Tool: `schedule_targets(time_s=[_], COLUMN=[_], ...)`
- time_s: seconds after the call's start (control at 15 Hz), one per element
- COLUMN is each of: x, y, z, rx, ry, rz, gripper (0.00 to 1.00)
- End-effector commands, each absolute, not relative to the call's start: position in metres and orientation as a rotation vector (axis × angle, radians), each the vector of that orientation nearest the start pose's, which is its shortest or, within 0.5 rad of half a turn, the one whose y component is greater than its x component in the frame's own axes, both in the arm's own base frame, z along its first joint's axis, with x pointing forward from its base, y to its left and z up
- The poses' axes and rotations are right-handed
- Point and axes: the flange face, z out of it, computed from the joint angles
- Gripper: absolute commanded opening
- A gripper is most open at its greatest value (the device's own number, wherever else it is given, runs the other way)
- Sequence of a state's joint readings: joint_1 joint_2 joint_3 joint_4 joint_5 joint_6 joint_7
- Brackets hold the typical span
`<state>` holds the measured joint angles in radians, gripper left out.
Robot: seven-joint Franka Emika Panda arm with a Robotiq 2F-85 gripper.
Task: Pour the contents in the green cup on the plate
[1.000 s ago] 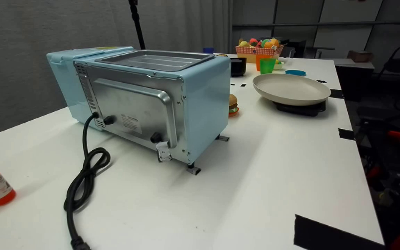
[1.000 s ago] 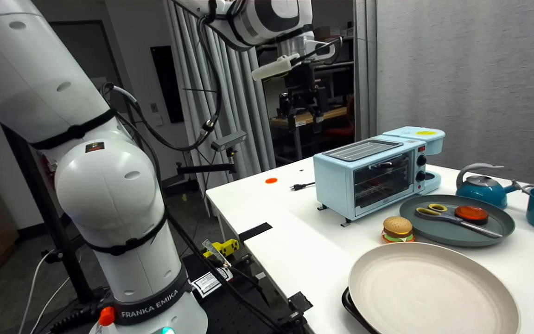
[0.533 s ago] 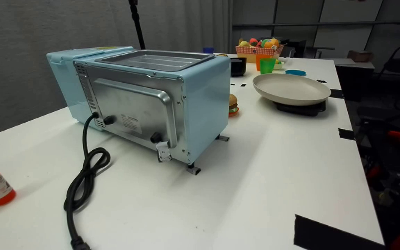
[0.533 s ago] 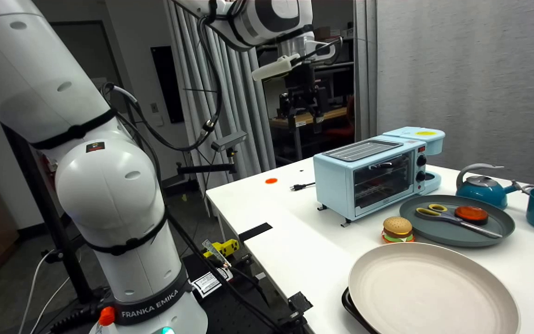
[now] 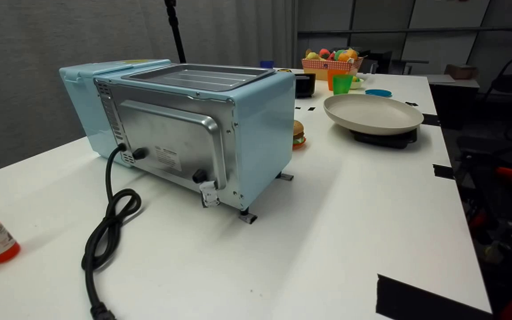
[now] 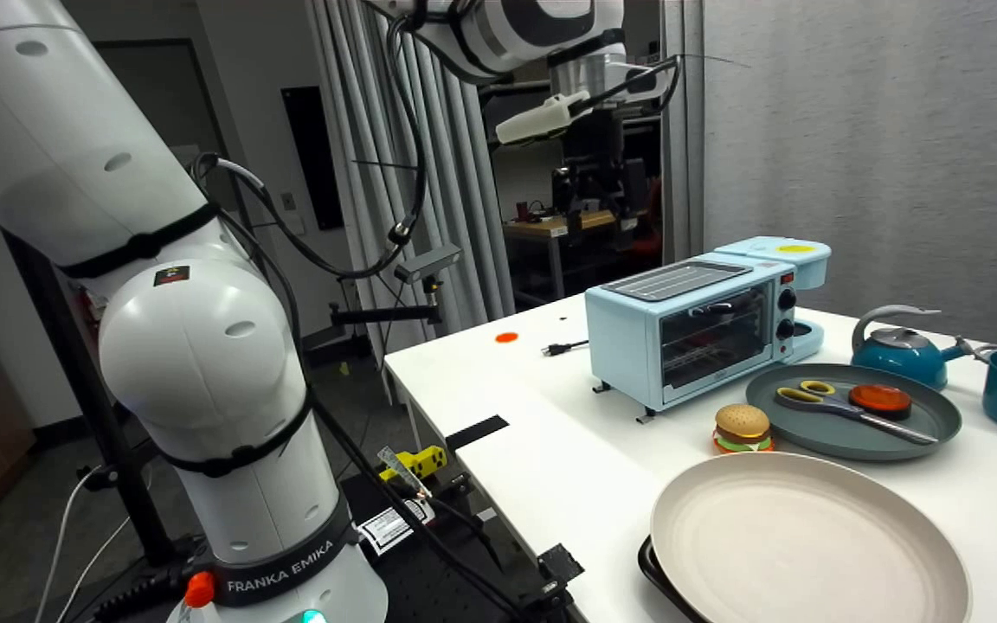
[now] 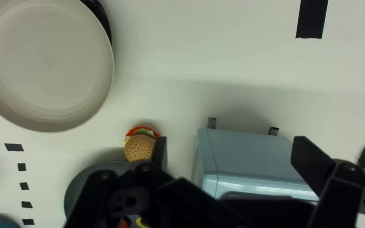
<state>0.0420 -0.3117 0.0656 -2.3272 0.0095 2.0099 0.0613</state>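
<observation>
The green cup (image 5: 342, 84) stands upright on the far part of the table in an exterior view, in front of an orange cup. The contents are hidden. The plate (image 5: 374, 114) is wide, round and beige. It sits on a black base and shows bare in both exterior views (image 6: 810, 545) and in the wrist view (image 7: 48, 63). My gripper (image 6: 602, 227) hangs high over the table near the toaster, away from cup and plate. In the wrist view the gripper (image 7: 230, 139) has its fingers wide apart with nothing between them. The green cup is out of the wrist view.
A light blue toaster oven (image 6: 680, 333) stands below my gripper. A toy burger (image 6: 742, 428) and a grey pan (image 6: 775, 394) with scissors lie between toaster and plate. An orange cup (image 5: 334, 76), a blue dish (image 5: 378, 93) and a fruit basket (image 5: 316, 71) are near the green cup.
In an exterior view the arm and gripper have moved to the right in the last half second, after holding still before. The cup, plate and other objects have not moved.
</observation>
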Motion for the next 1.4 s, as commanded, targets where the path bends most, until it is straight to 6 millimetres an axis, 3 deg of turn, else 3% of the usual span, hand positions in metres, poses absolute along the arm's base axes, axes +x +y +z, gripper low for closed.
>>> schedule_targets(time_s=[0.0, 0.47, 1.33], x=[0.458, 0.470, 0.497], y=[-0.003, -0.111, -0.271], z=[0.464, 0.448, 0.406], rx=[-3.167, -3.154, -3.133], ry=[0.082, 0.414, 0.872], rz=[-0.024, -0.095, -0.124], gripper=[1.00, 1.00, 1.00])
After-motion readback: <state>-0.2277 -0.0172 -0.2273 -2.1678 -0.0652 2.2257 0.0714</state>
